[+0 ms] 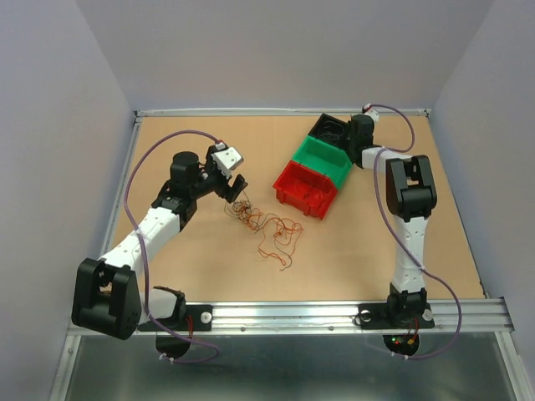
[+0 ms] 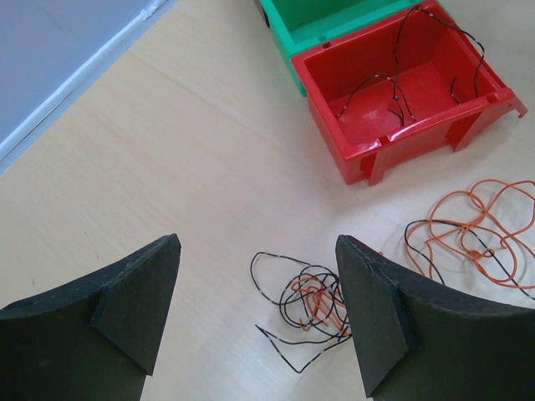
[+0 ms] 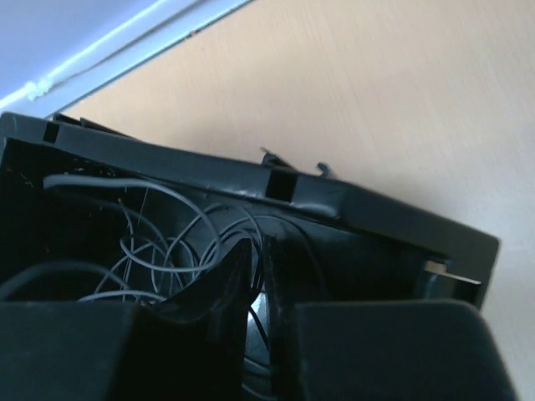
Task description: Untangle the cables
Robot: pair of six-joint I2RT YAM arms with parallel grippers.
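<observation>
The left hand [image 2: 257, 267] is hovering released, its fingers [image 2: 134, 309] spread wide. It is probably framing the knotted end of the cables [image 2: 313, 301] so it can drop over that clump. The cables are lying loose on the tabletop [image 2: 167, 150], near the red bin [image 2: 359, 159] on the side facing the left arm, and their orange loops are trailing closer to that bin. The right hand [image 3: 257, 271] is reaching down into the black bin [image 3: 318, 196], which is standing two places beyond the red bin, past the green bin [image 1: 324, 157]. Its fingers are sitting close together among grey-looking wires, but I cannot tell whether they are gripping one.

By count there are three bins, one of each colour, and two hands. One tangle is mixing orange and dark strands too fine to number. One or two dark strands are resting inside the red bin, likely sorted there.
</observation>
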